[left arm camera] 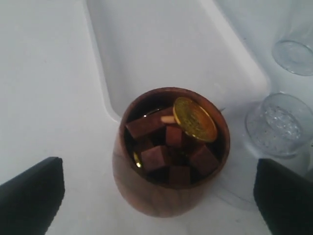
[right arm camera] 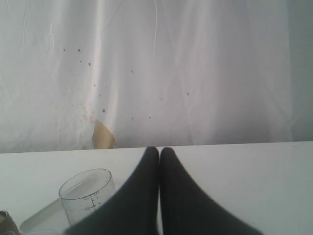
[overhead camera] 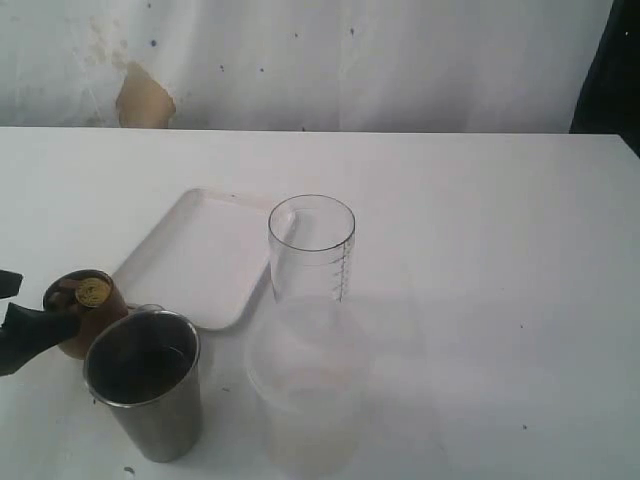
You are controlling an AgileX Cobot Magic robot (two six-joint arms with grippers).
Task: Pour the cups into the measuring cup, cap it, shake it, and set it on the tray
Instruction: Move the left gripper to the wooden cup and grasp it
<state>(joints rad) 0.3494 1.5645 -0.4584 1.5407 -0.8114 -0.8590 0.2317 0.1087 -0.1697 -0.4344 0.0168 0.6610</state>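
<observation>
The brown wooden cup [overhead camera: 85, 312] [left arm camera: 164, 193] stands upright at the near left, filled with brown cubes and a gold coin [left arm camera: 194, 119]. My left gripper [overhead camera: 18, 312] [left arm camera: 159, 205] is open, one finger on each side of the cup and both clear of its wall. Just in front stands the steel tumbler [overhead camera: 145, 385]. The clear measuring cup [overhead camera: 311, 250] [right arm camera: 87, 196] stands upright beside the white tray [overhead camera: 200, 255] [left arm camera: 161, 44]. My right gripper [right arm camera: 159, 152] is shut on nothing, above the table, and does not show in the exterior view.
A wide frosted plastic tub [overhead camera: 308, 385] stands in front of the measuring cup. A small clear round piece [left arm camera: 276, 122] lies between the wooden cup and the tray's corner. A white cloth hangs behind the table.
</observation>
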